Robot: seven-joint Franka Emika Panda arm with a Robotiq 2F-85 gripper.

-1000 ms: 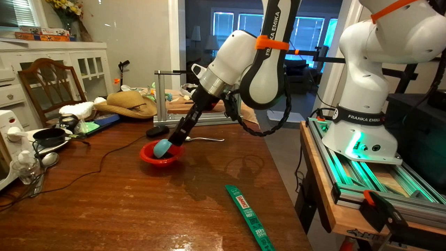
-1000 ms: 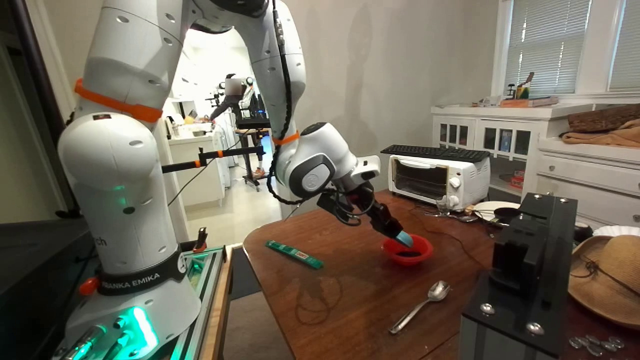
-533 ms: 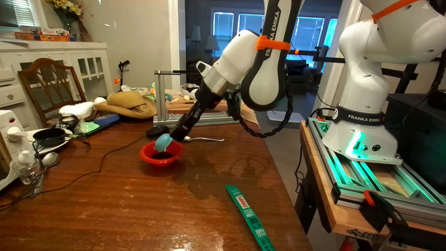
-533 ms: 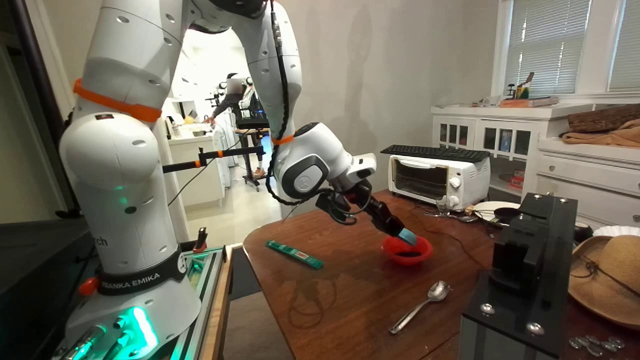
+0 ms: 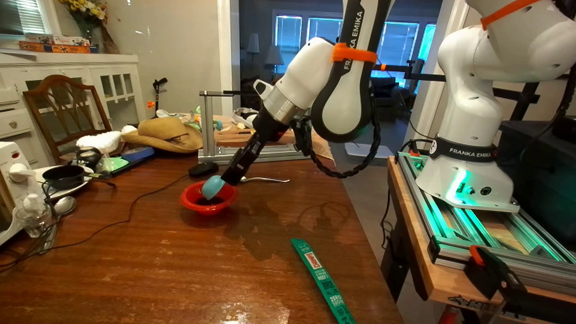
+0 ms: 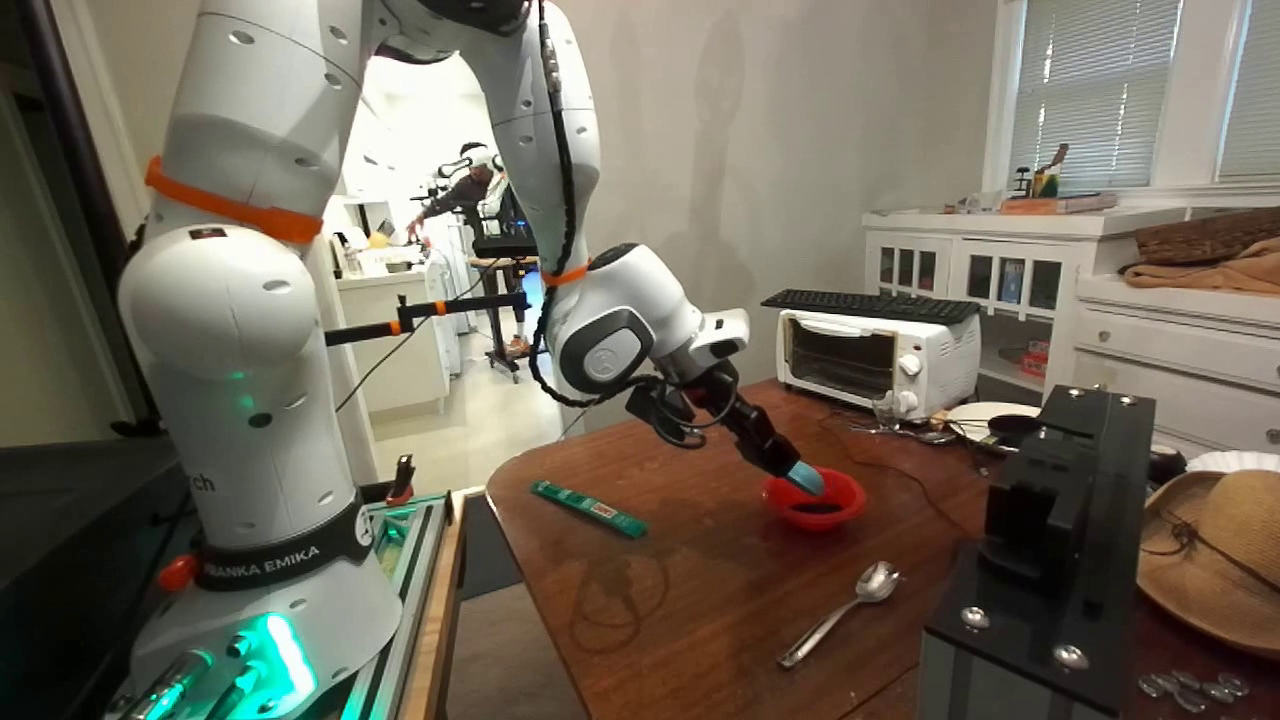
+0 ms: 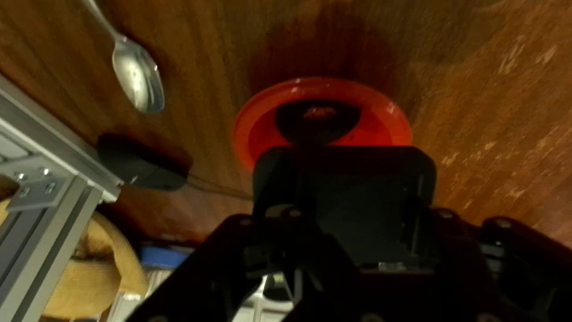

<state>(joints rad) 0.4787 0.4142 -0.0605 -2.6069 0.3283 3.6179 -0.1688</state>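
My gripper (image 5: 230,176) is shut on a small light blue cup (image 5: 212,187), tilted down over a red bowl (image 5: 186,202). In an exterior view the cup (image 6: 806,478) hangs at the far rim of the bowl (image 6: 853,502), partly inside its outline; whether they touch I cannot tell. Dark contents (image 6: 817,508) lie in the bottom of the bowl. From the wrist, the gripper (image 7: 351,197) and what it holds look almost black, covering the lower part of the bowl (image 7: 242,134). The inside of the cup is hidden.
A metal spoon (image 6: 850,605) lies near the bowl, and a green snack packet (image 5: 321,276) near the table edge. A black mouse (image 5: 203,169), a metal frame (image 5: 252,155) and a straw hat (image 5: 164,135) stand behind. A toaster oven (image 6: 880,360) is farther off.
The cup rose a little over the bowl, then dipped slightly; it now sits a bit higher than a second ago. The grip has not changed, and the bowl has not moved.
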